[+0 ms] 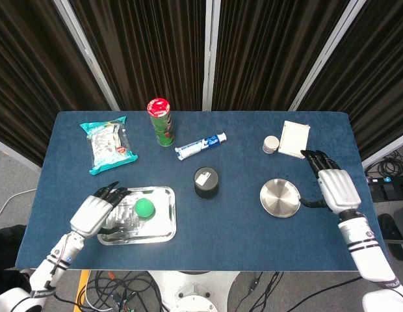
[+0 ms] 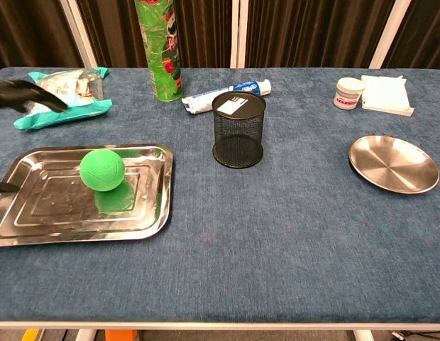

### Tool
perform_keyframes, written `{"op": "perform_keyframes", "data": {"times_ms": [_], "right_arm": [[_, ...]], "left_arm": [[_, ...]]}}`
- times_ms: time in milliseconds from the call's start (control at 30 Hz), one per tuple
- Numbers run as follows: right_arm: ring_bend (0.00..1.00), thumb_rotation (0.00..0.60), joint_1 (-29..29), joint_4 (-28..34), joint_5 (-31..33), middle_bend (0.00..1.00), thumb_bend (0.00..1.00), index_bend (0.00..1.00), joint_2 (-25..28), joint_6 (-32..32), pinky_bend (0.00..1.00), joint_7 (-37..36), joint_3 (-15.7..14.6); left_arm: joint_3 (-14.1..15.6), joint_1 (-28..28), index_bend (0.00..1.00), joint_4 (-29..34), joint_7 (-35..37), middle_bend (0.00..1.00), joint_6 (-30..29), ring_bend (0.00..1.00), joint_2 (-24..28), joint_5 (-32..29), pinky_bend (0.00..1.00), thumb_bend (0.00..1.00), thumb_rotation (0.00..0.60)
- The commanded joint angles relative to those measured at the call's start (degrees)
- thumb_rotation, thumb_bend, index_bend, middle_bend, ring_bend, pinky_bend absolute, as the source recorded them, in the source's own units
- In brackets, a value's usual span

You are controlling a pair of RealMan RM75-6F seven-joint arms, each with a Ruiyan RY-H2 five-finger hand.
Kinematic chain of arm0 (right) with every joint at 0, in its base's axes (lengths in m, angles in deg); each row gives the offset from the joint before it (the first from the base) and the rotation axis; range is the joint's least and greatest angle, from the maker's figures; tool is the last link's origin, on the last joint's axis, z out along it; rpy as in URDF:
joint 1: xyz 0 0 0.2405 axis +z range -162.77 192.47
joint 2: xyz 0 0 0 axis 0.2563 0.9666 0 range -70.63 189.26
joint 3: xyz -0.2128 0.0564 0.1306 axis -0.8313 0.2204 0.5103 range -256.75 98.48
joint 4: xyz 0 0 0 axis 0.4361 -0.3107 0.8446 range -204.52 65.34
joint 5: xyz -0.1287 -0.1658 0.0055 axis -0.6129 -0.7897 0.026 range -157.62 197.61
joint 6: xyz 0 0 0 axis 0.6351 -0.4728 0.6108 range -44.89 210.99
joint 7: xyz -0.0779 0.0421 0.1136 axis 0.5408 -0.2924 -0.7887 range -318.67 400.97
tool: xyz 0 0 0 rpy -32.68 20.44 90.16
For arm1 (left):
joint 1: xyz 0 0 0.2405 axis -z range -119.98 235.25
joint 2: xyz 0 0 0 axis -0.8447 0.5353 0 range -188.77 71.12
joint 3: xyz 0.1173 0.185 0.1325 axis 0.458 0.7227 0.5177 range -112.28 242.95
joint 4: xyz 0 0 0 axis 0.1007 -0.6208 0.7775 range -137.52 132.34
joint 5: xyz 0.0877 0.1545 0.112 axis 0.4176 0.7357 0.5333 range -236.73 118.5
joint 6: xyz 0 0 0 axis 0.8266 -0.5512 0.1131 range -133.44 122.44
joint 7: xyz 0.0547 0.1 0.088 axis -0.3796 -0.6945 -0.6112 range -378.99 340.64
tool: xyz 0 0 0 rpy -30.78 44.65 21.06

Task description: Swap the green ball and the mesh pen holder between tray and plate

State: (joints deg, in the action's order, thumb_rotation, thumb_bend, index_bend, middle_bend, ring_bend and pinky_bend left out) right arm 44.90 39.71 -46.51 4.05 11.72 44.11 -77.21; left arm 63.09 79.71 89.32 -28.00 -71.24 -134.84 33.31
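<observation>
The green ball (image 1: 145, 207) (image 2: 102, 169) lies in the steel tray (image 1: 164, 229) (image 2: 155, 213) at the front left. The black mesh pen holder (image 1: 206, 182) (image 2: 238, 131) stands upside down on the cloth mid-table, a white label on its upturned base. The round steel plate (image 1: 280, 197) (image 2: 392, 163) sits bare at the right. My left hand (image 1: 97, 211) hovers over the tray's left edge, fingers spread toward the ball and holding nothing; its dark fingers (image 2: 21, 94) show at the chest view's left border. My right hand (image 1: 331, 185) is open just right of the plate, apart from it.
Along the back stand a green chips can (image 1: 161, 121), a toothpaste tube (image 1: 201, 145), a teal snack bag (image 1: 109, 144), a small jar (image 1: 271, 144) and a white box (image 1: 295, 138). The toothpaste lies just behind the pen holder.
</observation>
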Motion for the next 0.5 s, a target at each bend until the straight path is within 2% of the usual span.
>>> {"op": "perform_keyframes", "data": {"times_ms": [33,300,400,500], "right_arm": [[0.00,0.600,-4.09,-2.55,-3.09,0.07,0.02,0.00,-0.66,-2.35,0.16,-3.87,-1.95],[0.00,0.600,-7.73,-5.68,-6.73,0.07,0.02,0.00,-1.14,-4.70,0.16,-7.24,-1.25],[0.00,0.600,-8.64,-6.11,-8.06,0.07,0.02,0.00,-1.18,-5.25,0.15,-7.85,-0.94],[0.00,0.600,-9.36,-6.58,-8.47,0.07,0.02,0.00,-1.22,-5.23,0.15,-8.63,-0.50]], "left_arm": [[-0.09,2.18,0.14,0.23,-1.61,0.14,2.31,0.03,-2.19,0.17,0.20,0.06,0.600],[-2.22,7.05,0.14,-2.28,-3.68,0.14,8.10,0.03,-5.48,-3.46,0.21,0.11,0.600],[-2.75,8.41,0.14,-2.76,-3.58,0.14,10.43,0.04,-5.52,-5.75,0.25,0.14,0.600],[-2.70,9.36,0.17,-3.61,-2.97,0.16,11.42,0.11,-5.81,-6.46,0.35,0.17,0.600]]}}
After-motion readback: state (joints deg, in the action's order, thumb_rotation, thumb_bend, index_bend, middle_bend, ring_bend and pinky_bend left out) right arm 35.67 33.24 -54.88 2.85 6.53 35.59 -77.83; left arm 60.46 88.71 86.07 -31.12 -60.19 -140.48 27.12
